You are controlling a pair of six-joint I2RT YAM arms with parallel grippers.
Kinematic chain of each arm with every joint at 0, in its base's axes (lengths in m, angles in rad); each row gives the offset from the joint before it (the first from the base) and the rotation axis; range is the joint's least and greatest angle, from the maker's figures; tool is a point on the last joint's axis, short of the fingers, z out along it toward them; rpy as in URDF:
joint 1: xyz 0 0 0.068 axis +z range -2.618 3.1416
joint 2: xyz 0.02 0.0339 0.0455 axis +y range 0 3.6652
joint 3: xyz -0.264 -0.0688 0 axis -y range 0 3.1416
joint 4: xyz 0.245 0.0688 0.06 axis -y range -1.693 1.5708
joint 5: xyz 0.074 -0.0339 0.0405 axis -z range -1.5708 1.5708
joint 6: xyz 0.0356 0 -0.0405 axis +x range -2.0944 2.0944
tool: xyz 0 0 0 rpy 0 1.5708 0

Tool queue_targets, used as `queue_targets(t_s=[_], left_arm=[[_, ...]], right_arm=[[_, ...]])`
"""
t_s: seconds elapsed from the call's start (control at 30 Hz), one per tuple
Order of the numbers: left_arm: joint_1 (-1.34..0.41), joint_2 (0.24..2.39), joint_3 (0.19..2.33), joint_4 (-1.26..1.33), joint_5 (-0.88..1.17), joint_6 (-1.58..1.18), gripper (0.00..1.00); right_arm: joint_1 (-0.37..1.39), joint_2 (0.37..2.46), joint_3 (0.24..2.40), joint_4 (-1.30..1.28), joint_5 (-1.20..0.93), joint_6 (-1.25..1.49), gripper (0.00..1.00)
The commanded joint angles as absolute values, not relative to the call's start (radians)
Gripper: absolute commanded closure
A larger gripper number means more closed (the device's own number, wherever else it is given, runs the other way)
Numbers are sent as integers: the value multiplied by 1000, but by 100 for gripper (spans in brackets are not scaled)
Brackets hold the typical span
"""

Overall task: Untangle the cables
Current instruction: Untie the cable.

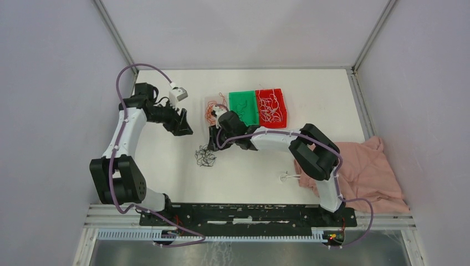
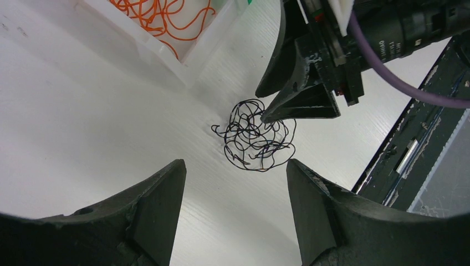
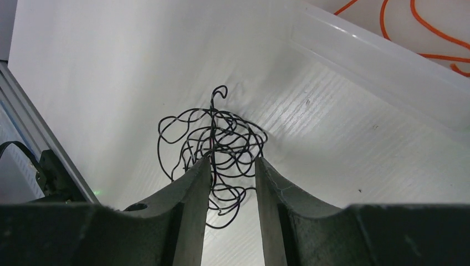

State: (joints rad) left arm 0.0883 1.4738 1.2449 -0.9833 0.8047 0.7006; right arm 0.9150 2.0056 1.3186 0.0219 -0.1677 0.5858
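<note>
- My left end effector (image 2: 235, 166): released, jaws wide apart, nothing btwn them. It hangs above the white surface (image 1: 166, 177), left of the trays, pointing down twd the black bunch.
- Black cables (image 2: 252, 138): one loose curly tangle lying on the surface, just in front of the clear tray, btwn my two arms. It's on its own, apart from the other colours.
- My right end effector (image 3: 231, 163): tip down on the right edge of the black tangle. Jaws are partly apart w/ bare surface showing thru the gap. A few black strands run thru that gap, but the fingers (image 3: 194, 183) aren't clamped on them, still closing.
- Clear tray (image 2: 183, 64): far side of the black tangle, holds the orange cables (image 2: 161, 14), loose loops, one poking out over the back wall.
- Green tray (image 1: 244, 105): touching the clear tray's right side. Has curled cables in it.
- Red tray (image 1: 281, 100): touching the green one's right side, w/ white cables (image 1: 269, 110) curled inside.
- One stray white cable (image 1: 288, 177): on the surface near my right arm's elbow, just left of the cloth.
- Pink cloth (image 1: 366, 166): crumpled at the right edge of the surface, partly under my right arm.
</note>
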Motion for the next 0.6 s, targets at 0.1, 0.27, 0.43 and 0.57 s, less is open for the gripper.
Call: queue_targets(t_s=[0.1,0.27,0.43,0.57], left_arm=[[92,1422,1296,-978,820,726,26],[94,1420,1291,-974,809,725,26],[93,1419,1276,-975,812,729,26],[92,1401,1247,-1028,889,828,26]], right_arm=[[915,2053,1386,134,-220,664,63],[916,2077,1406,149,-232,678,74],[916,2041,1383,176,-236,674,97],[914,1970,1356,203,-274,650,100]])
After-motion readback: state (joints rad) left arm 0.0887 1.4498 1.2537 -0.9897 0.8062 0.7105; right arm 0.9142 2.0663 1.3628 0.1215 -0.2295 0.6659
